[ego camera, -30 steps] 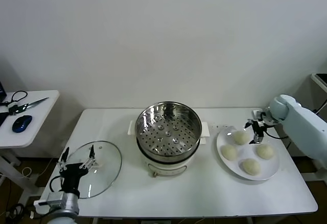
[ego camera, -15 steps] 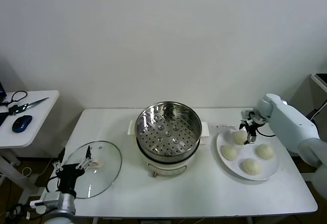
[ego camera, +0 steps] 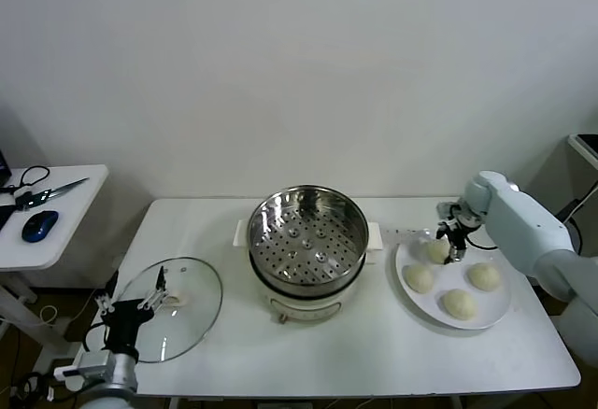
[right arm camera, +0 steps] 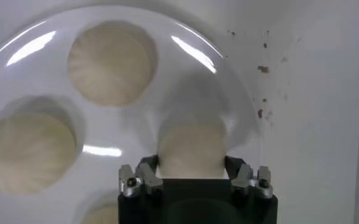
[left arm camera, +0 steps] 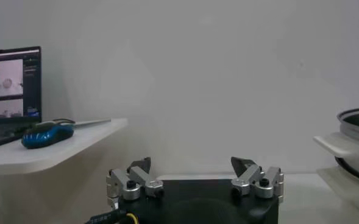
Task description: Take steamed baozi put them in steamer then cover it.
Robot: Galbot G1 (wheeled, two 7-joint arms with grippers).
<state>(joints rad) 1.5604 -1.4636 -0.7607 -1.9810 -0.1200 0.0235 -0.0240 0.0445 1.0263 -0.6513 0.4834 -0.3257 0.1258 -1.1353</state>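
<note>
Fingers of the right gripper (right arm camera: 190,164) squeeze one steamed baozi (right arm camera: 190,149) at twelve o'clock on the plate (ego camera: 498,311). Left gripper (left arm camera: 194,171) waits by the glass lid (ego camera: 192,288), fingers wide.

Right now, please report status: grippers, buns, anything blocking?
Right gripper jaws around the rear pale round bun on the white plate. Left gripper open, idle by the glass lid. Shiny steel steamer basket uncovered, no buns inside, path free.

The right gripper (ego camera: 450,241) has come in from beyond the plate's (ego camera: 500,312) far edge and dropped onto the rear steamed baozi (right arm camera: 190,152), its fingers (right arm camera: 144,176) now drawn in against the bun's sides, seemingly touching it. The left gripper (ego camera: 138,303) has shifted slightly beside the glass lid (ego camera: 192,320).
</note>
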